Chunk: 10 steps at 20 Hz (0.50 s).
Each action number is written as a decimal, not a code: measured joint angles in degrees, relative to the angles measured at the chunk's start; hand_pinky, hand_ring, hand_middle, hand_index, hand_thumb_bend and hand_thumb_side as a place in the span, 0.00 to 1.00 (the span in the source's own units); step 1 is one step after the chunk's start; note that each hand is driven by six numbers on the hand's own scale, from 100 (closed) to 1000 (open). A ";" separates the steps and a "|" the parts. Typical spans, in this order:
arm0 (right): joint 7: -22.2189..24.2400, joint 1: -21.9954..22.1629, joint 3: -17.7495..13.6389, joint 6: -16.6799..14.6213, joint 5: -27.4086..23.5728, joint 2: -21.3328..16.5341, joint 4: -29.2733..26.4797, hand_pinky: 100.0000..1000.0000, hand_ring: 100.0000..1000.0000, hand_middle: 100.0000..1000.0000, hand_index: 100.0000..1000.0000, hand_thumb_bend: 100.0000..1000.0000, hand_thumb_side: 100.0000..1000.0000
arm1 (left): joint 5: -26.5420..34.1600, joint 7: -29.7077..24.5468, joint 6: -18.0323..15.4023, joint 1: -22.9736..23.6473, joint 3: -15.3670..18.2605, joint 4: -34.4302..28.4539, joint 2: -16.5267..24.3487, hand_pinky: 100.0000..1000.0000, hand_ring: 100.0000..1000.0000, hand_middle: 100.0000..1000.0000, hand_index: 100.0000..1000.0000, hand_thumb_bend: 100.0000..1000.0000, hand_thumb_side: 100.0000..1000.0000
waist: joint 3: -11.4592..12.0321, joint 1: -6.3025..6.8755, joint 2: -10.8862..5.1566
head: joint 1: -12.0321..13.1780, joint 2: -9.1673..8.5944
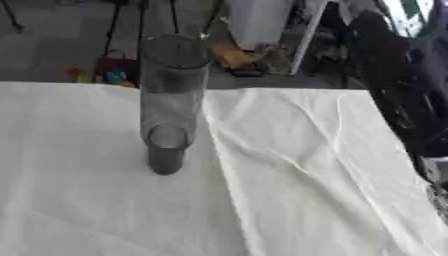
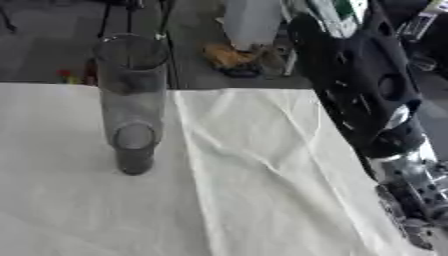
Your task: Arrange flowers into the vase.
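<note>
My right arm (image 2: 367, 95) comes down along the right side of the view, black above and silver toward the wrist, and it runs off the lower right corner before the hand itself shows, so I cannot tell whether my fingers there are spread or curled, or whether they touch anything. My left hand appears in neither view. The one vase (image 1: 172, 95) stands upright on the table (image 1: 332, 210), left of the middle and toward the far edge; it is a tall clear glass cylinder, its round rim open at the top, and I see nothing inside it. It stands well apart from my right arm, with a wide stretch of cloth between them. The white tablecloth (image 2: 262, 190) covers the whole table, creased, with a long fold running from near the vase toward the near edge and finer wrinkles fanning to the right. The far edge of the table runs straight across behind the vase, and my right arm overlaps the right edge. The cloth lies open in front of the vase, to its left and to its right. I count one vase and one arm in view.
</note>
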 measured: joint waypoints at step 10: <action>2.08 0.91 1.96 0.42 2.70 0.14 -0.59 0.00 0.18 0.00 0.06 0.00 0.00 | 0.15 -0.05 0.05 -0.31 0.00 0.00 -0.01 0.85 0.76 0.84 0.92 0.00 0.82 | 0.73 0.14 0.31 | -0.14 -0.11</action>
